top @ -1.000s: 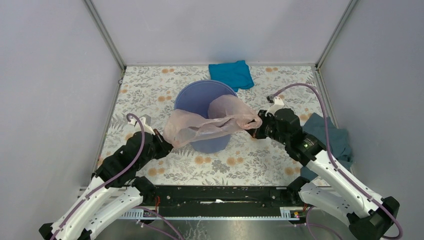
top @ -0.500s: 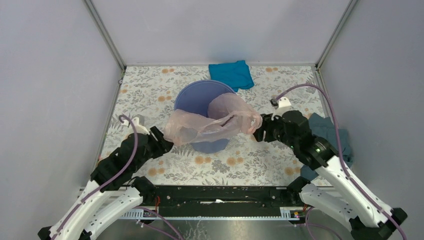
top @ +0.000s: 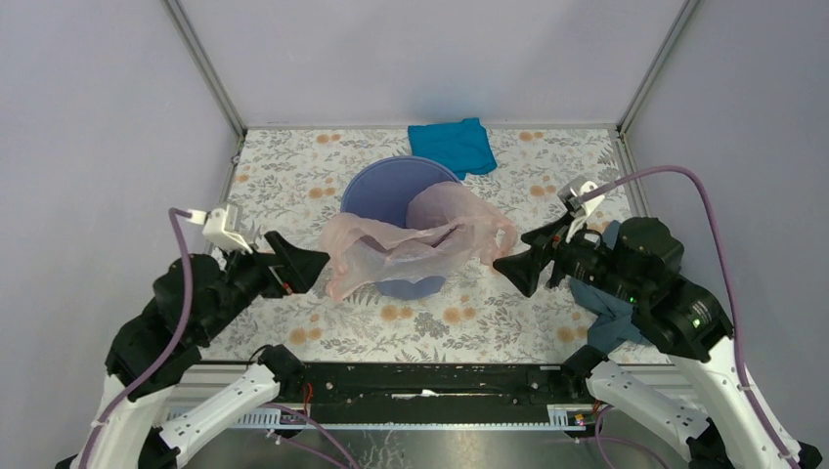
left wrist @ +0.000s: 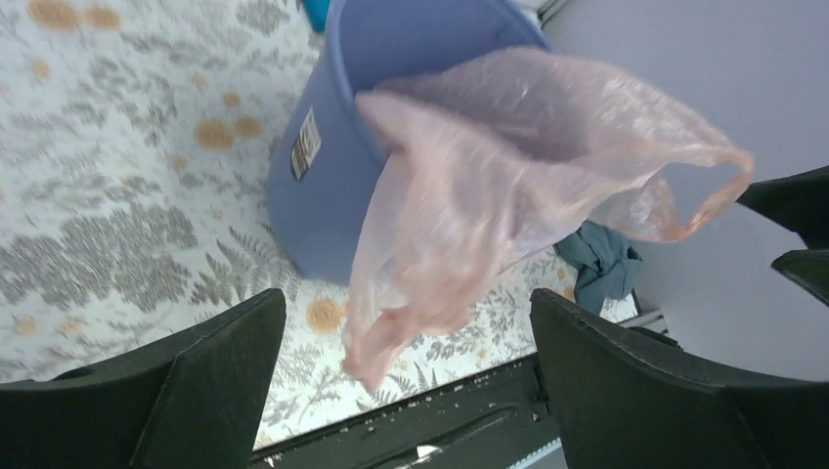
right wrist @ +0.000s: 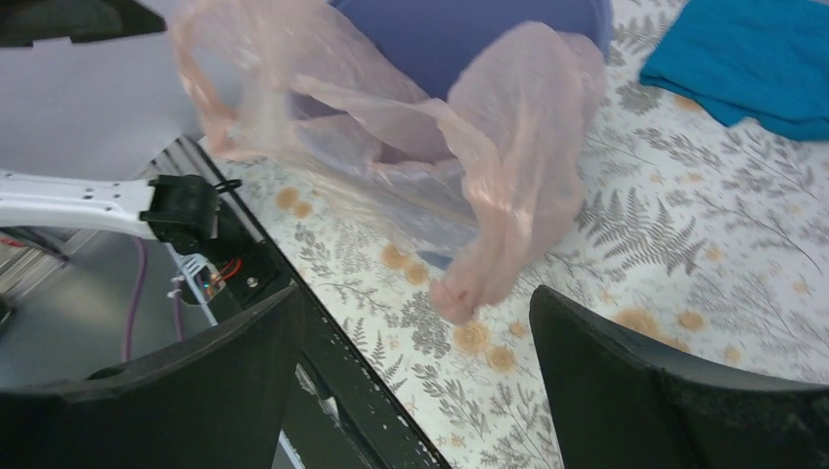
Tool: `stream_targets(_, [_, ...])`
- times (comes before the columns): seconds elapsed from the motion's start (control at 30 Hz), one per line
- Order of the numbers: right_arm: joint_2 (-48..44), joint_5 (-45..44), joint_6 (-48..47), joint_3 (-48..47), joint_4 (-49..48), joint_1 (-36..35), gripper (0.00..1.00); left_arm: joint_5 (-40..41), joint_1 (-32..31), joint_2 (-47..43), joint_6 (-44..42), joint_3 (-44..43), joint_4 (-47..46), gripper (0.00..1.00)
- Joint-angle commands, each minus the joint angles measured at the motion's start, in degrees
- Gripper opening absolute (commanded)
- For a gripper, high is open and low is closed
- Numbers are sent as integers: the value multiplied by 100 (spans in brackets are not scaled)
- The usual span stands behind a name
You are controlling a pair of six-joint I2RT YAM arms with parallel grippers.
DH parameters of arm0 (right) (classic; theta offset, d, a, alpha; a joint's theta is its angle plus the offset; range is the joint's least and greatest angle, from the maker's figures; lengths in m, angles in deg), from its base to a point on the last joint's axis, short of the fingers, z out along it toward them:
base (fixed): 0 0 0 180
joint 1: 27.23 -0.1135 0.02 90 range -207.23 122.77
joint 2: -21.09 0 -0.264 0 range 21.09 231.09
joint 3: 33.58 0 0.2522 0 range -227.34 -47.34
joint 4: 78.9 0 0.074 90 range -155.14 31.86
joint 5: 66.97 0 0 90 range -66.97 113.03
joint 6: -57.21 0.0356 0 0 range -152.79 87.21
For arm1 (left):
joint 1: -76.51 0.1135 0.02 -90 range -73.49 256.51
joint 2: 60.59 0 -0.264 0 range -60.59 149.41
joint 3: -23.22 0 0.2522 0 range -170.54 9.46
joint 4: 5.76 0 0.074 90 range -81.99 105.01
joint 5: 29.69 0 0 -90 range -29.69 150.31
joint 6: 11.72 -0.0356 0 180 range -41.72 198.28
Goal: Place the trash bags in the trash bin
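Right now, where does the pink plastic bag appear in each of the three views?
Top external: the bag is at the centre, over the near side of the bucket.
Left wrist: bag centre-right, across the right side of the bucket.
Right wrist: bag upper centre, in front of the bucket.
Shared landmark: the lavender-blue bucket.

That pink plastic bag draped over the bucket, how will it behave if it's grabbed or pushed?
Probably very floppy: the pink bag sags in wrinkled folds over the rim of the bucket. Likely very light, since the film is thin enough to see through. A push would probably crumple it rather than shift it whole.
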Motion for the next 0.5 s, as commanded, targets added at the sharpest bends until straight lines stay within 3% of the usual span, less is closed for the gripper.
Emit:
stream_targets(0.0, [504,776,-83,-377,-397,10,91,466,11,519,-863,-1094,363,99])
stream_targets(0.1, [698,540,40,-456,-475,7,91,476,15,642,-918,-1272,293,99])
stream_targets(0.23, [1253,-565,32,-843,159,10,90,117,11,971,-1054,-1167,-32,99])
stream_targets(0.47, [1372,-1296,-140,-894,139,10,89,30,11,1164,-1085,-492,-450,99])
